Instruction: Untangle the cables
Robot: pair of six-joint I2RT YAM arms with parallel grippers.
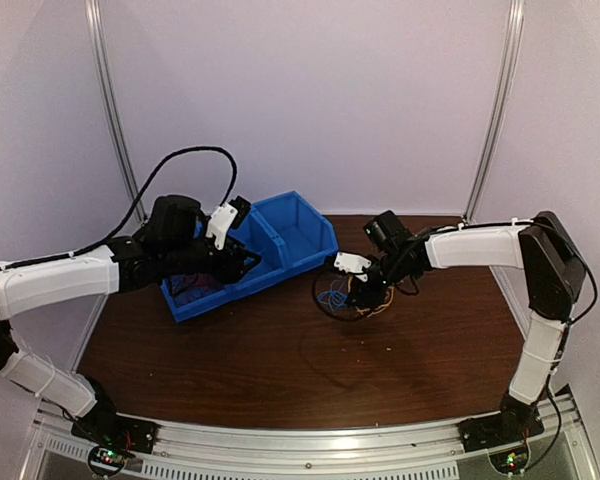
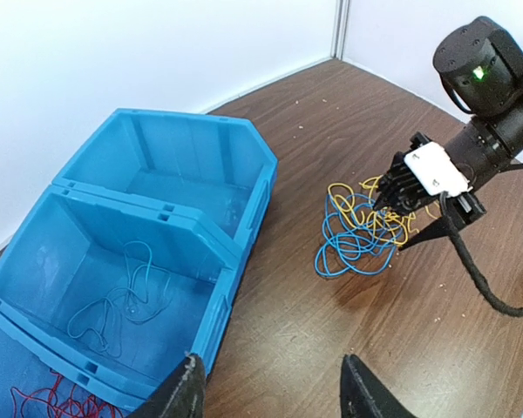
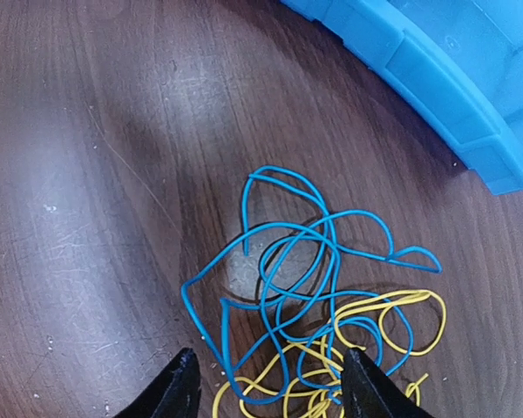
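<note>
Brown table [image 1: 280,370]: blue-and-yellow cables [image 3: 322,296] lie tangled just beyond the right gripper [image 3: 266,387], jaws open, the nearer arm. The left gripper [image 2: 270,392], open and empty, hangs left over the bin [image 2: 183,122].

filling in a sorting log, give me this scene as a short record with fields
bin: blue bin, three compartments, on the table
left-end compartment: red cables
middle compartment: loose blue cable
beside bin: tangled blue cable and yellow cable, knotted together on the table
left end effector: open, empty, over the bin
right end effector: open, just above the tangle
</note>
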